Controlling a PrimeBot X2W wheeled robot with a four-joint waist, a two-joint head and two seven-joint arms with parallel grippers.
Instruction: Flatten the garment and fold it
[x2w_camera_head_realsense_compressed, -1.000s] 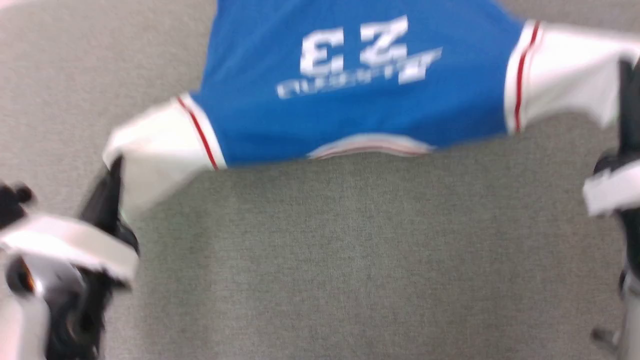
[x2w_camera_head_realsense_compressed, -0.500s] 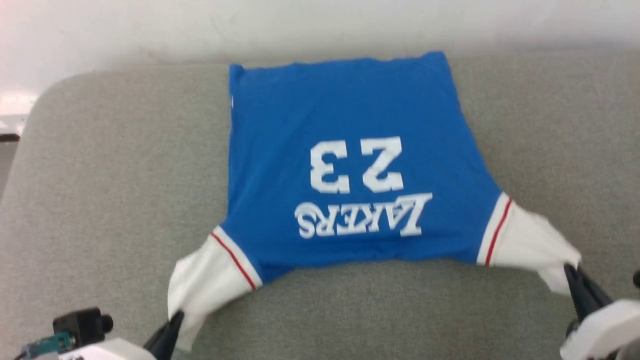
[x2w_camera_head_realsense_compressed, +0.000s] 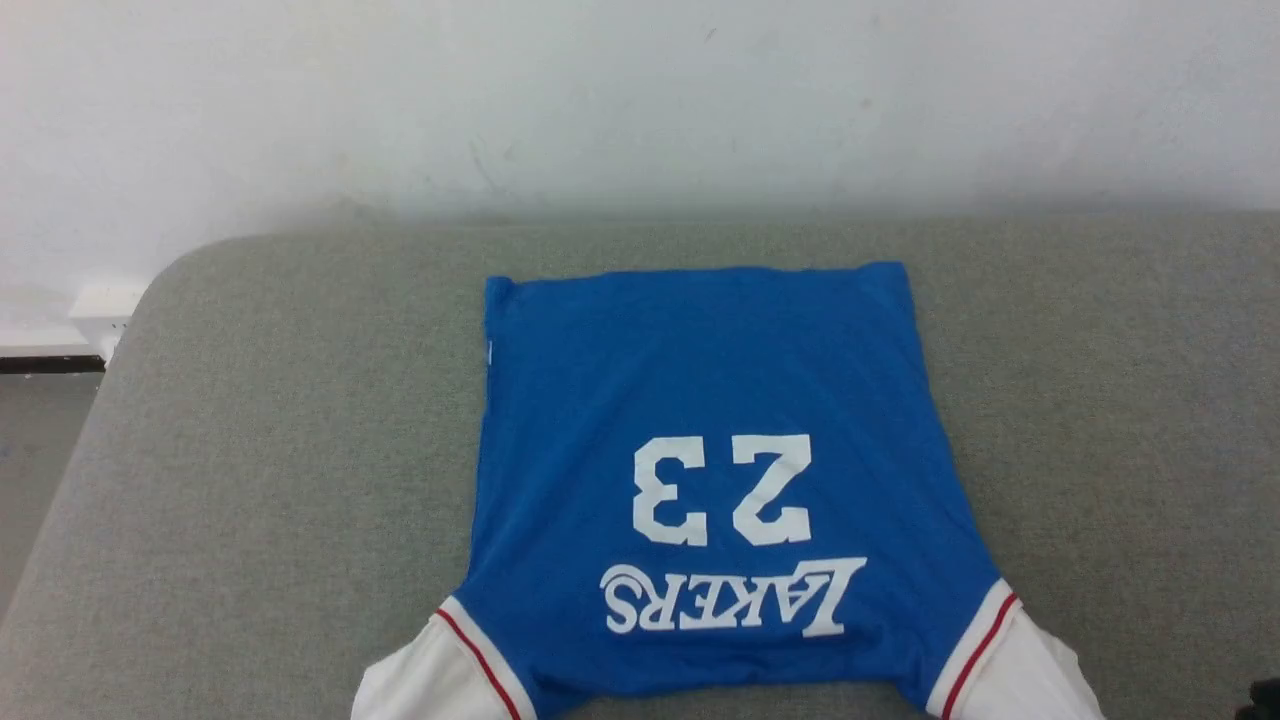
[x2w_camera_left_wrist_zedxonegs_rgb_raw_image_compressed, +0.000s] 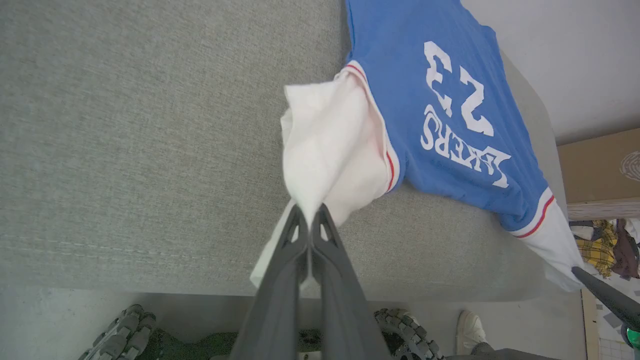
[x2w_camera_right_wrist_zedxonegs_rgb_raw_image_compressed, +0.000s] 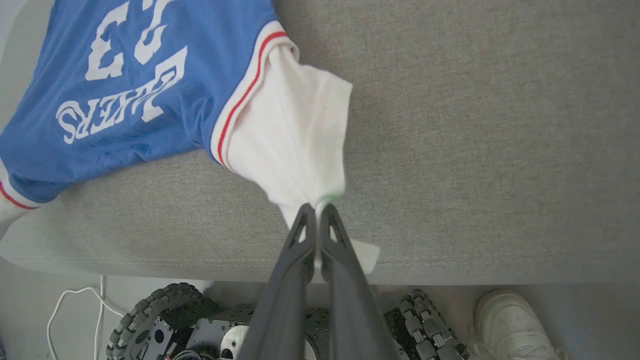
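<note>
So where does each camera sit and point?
Head view: on the head, facing forward and down at the bright blue T-shirt on a grey fabric cushion; a dark robot part bottom right.
Left wrist view: along the left tool, shut on a white sleeve; base wheels below.
Right wrist view: along the right tool, shut on the other sleeve.
Both wrist views share the shirt, wheels and a white shoe.

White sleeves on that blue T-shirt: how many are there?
2. The left sleeve is pinched in the left end effector, the right sleeve in the right end effector.
</note>
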